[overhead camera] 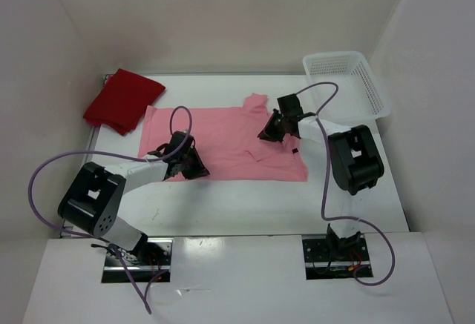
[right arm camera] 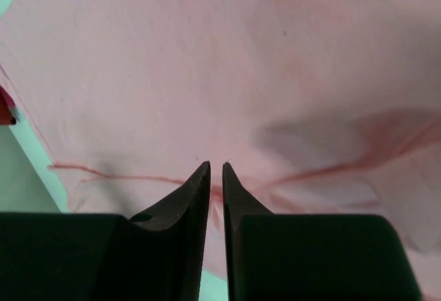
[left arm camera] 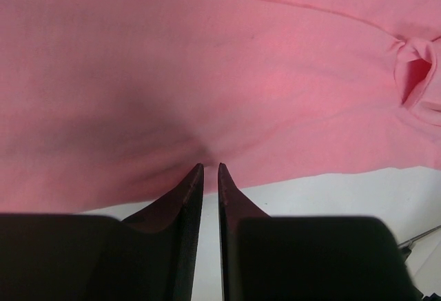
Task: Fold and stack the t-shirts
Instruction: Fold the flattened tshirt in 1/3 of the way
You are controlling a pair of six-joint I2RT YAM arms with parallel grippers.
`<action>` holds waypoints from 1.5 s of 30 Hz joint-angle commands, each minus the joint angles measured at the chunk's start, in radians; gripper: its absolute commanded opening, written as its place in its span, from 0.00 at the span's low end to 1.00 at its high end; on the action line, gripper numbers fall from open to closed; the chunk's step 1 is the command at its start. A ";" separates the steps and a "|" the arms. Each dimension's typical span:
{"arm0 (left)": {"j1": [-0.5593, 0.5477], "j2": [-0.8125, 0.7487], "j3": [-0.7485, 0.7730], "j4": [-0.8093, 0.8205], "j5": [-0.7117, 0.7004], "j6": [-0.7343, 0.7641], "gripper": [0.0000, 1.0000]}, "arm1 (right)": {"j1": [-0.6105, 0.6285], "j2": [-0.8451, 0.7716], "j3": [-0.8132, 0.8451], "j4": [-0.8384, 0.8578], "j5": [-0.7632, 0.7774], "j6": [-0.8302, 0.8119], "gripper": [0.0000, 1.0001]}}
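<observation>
White tabletop (overhead camera: 245, 205): it is being taken up, across the middle of the overhead frame, by a pink short-sleeved cloth t-shirt (overhead camera: 223, 135), which is lying spread flat with one sleeve pointing to the upper centre.

White plastic mesh basket (overhead camera: 375, 87): being kept at the upper right, apart from the shirt.

Dark red cloth t-shirt (overhead camera: 122, 101): lying folded at the upper left, just beside the pink shirt's corner.

Left gripper (overhead camera: 197, 170): it is being held empty just over the shirt's lower hem, jaws drawn to a thin slit.

Right gripper (overhead camera: 264, 136): it is being held empty over cloth near the shirt's upper right, jaws equally narrow (right arm camera: 216, 165).
</observation>
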 commanded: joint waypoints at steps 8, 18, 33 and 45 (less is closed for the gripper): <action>0.002 -0.074 0.004 -0.027 -0.031 0.000 0.22 | 0.019 -0.123 -0.009 -0.056 0.070 -0.069 0.00; 0.002 -0.065 -0.016 -0.007 -0.031 0.000 0.23 | 0.019 -0.205 -0.201 -0.089 0.162 -0.100 0.33; 0.002 -0.065 -0.038 0.003 -0.022 0.000 0.24 | -0.099 -0.125 -0.143 -0.076 0.184 -0.124 0.37; 0.011 -0.056 -0.029 0.012 -0.022 0.000 0.24 | -0.099 -0.043 -0.011 -0.058 0.104 -0.104 0.04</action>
